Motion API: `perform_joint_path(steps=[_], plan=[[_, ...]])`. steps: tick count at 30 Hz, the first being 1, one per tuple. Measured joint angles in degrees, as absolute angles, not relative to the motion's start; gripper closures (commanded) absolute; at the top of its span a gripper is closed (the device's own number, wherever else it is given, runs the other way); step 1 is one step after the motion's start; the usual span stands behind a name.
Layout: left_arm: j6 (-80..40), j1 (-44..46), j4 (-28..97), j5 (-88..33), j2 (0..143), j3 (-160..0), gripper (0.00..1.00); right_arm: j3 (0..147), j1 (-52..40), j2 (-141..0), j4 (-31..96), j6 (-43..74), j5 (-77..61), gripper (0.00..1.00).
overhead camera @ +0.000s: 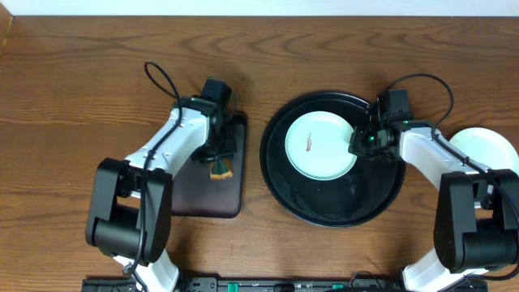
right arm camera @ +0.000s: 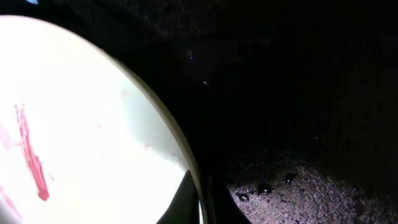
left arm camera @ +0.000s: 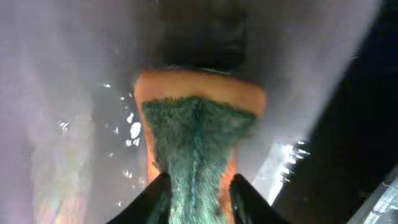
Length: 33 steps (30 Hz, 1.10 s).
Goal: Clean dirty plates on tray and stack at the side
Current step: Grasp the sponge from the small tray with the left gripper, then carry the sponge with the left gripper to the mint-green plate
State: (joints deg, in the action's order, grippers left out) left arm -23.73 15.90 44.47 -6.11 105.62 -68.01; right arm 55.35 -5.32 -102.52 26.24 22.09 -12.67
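The tray [overhead camera: 324,212] is sitting right of centre, carrying the plate [overhead camera: 320,146] flat, face up; round, it is showing no long axis. Probably light, stiff, slick and breakable, it is best pinched at its right rim, where the right gripper [overhead camera: 362,143] is clamping. The left gripper [overhead camera: 220,162] is squeezing the sponge [left arm camera: 193,143].

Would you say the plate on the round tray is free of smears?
No, the plate on the tray shows a reddish smear.
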Motion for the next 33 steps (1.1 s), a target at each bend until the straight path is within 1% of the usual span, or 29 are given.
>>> perform_joint_path(steps=[1, 3, 8, 12, 16, 21, 27, 33], plan=[[-24.0, 15.9, 43.7, -6.1, 105.8, -67.2, 0.80, 55.4, -5.3, -102.5, 26.2, 22.1, -12.7, 0.99], [-24.5, 15.9, 42.1, -6.1, 106.4, -65.6, 0.92, 55.4, -5.3, -102.5, 26.2, 22.1, -12.7, 0.99], [-24.9, 15.8, 41.0, -6.1, 106.8, -64.9, 0.92, 55.4, -5.3, -102.5, 26.0, 20.2, -13.1, 0.99], [-22.8, 15.8, 46.2, -6.1, 107.1, -67.8, 0.93, 55.4, -5.3, -102.5, 26.0, 16.2, -13.3, 0.99], [-21.5, 15.9, 54.2, -6.3, 107.5, -76.7, 0.92, 55.4, -5.3, -102.5, 25.8, 13.5, -13.4, 0.99], [-20.8, 17.1, 56.3, -7.0, 107.5, -88.5, 0.93, 55.3, -5.3, -102.6, 24.9, 12.1, -13.5, 0.99], [-21.4, 23.4, 47.3, -10.7, 107.4, -91.0, 0.93, 55.3, -5.3, -102.7, 24.4, 11.3, -13.6, 0.99], [-25.7, 31.4, 36.9, -13.4, 109.9, -90.8, 0.92, 55.3, -5.3, -102.7, 24.4, 11.1, -13.6, 0.99]])
